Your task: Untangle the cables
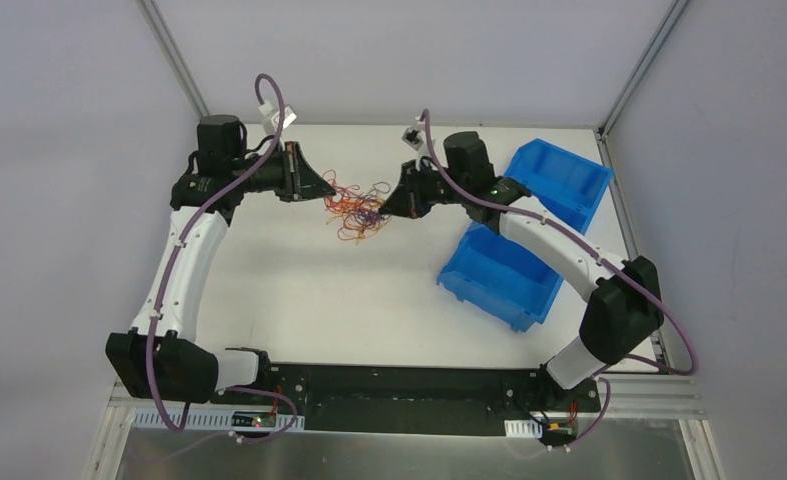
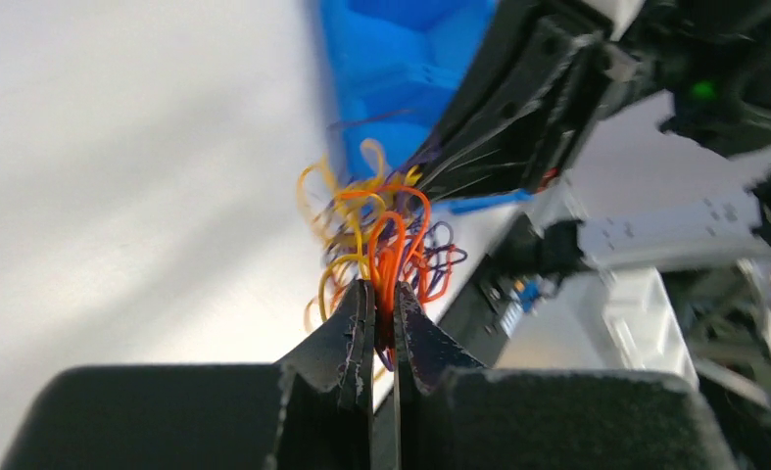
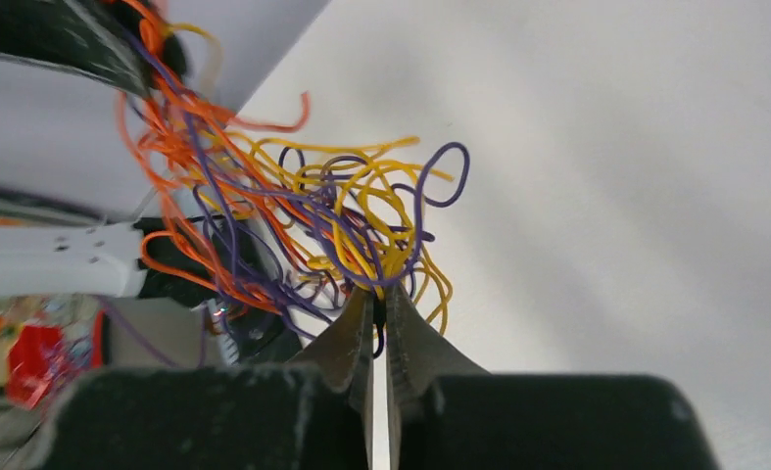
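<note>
The cables [image 1: 357, 208] are a small tangle of thin curly orange, yellow and purple wires held up between both grippers at the back middle of the table. My left gripper [image 1: 321, 190] is on the tangle's left side. In the left wrist view it [image 2: 382, 299] is shut on orange cables [image 2: 393, 250]. My right gripper [image 1: 393, 203] is on the right side. In the right wrist view it [image 3: 380, 299] is shut on yellow and purple cables [image 3: 361, 220]. The wires stretch between the two grippers, still knotted together.
Two blue bins stand on the right: one [image 1: 499, 275] near the table's middle right, one [image 1: 559, 180] at the back right. The white table [image 1: 319, 300] is walled by metal frame posts at the back corners.
</note>
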Controlling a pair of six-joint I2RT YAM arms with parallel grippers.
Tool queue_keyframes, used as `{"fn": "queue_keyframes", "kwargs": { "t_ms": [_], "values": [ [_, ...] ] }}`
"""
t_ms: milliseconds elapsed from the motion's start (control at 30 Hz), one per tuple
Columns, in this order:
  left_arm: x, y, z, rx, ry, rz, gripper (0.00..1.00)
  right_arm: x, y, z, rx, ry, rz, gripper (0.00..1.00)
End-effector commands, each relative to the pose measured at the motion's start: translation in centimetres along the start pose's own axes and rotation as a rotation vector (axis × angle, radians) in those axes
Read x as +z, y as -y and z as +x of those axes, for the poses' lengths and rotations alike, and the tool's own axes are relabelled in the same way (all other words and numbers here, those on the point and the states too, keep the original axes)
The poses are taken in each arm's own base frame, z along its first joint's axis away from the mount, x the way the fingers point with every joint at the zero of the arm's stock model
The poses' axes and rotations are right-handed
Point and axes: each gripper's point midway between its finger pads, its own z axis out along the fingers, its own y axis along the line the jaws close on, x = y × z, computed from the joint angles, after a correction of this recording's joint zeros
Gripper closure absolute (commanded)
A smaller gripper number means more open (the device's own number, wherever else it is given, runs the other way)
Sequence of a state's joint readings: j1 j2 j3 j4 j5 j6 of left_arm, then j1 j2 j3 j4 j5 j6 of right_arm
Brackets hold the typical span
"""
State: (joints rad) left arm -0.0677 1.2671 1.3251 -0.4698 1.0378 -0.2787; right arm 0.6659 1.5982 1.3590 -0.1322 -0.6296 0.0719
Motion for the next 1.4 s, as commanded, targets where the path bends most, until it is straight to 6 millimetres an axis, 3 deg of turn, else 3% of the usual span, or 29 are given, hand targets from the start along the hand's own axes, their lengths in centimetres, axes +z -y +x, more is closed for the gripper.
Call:
{"fn": "queue_keyframes", "kwargs": {
  "t_ms": [0, 133, 400, 467, 567, 700, 800, 933, 1067, 1200, 1367],
  "values": [
    [-6.2, -0.1, -7.2, 0.197, 0.296, -0.367, 1.0, -4.9, 9.8, 2.4, 0.056, -0.041, 0.359, 1.0],
    [-11.7, -1.6, -10.9, 0.254, 0.452, -0.681, 1.0, -7.0, 13.5, 3.7, 0.04, -0.082, 0.487, 1.0],
    [-19.2, 2.8, -16.6, 0.356, 0.721, -0.898, 1.0, -8.2, 17.0, 4.5, 0.017, -0.129, 0.612, 1.0],
    [-20.6, 4.2, -17.9, 0.378, 0.78, -0.915, 1.0, -8.1, 17.3, 4.9, 0.021, -0.148, 0.612, 1.0],
    [-20.7, 6.3, -19.0, 0.414, 0.813, -0.862, 1.0, -7.7, 17.2, 4.7, 0.026, -0.143, 0.586, 1.0],
    [-21.3, 7.4, -20.1, 0.443, 0.844, -0.857, 1.0, -7.2, 17.0, 3.9, 0.03, -0.13, 0.567, 1.0],
    [-23.9, 8.6, -22.1, 0.488, 0.932, -0.94, 1.0, -7.2, 17.6, 4.5, 0.024, -0.153, 0.581, 1.0],
    [-28.7, 12.6, -25.6, 0.57, 1.14, -1.036, 1.0, -6.8, 19.0, 6.2, 0.015, -0.21, 0.598, 1.0],
    [-31.6, 15.3, -27.9, 0.669, 1.286, -1.089, 1.0, -6.2, 20.2, 6.3, 0.0, -0.223, 0.61, 1.0],
    [-31.4, 15.2, -28.5, 0.681, 1.291, -1.083, 1.0, -5.2, 20.7, 4.5, -0.005, -0.195, 0.6, 1.0],
    [-24.6, 12.3, -25.5, 0.625, 1.097, -0.836, 1.0, -3.7, 19.0, -0.5, -0.001, -0.094, 0.519, 1.0]
  ]
}}
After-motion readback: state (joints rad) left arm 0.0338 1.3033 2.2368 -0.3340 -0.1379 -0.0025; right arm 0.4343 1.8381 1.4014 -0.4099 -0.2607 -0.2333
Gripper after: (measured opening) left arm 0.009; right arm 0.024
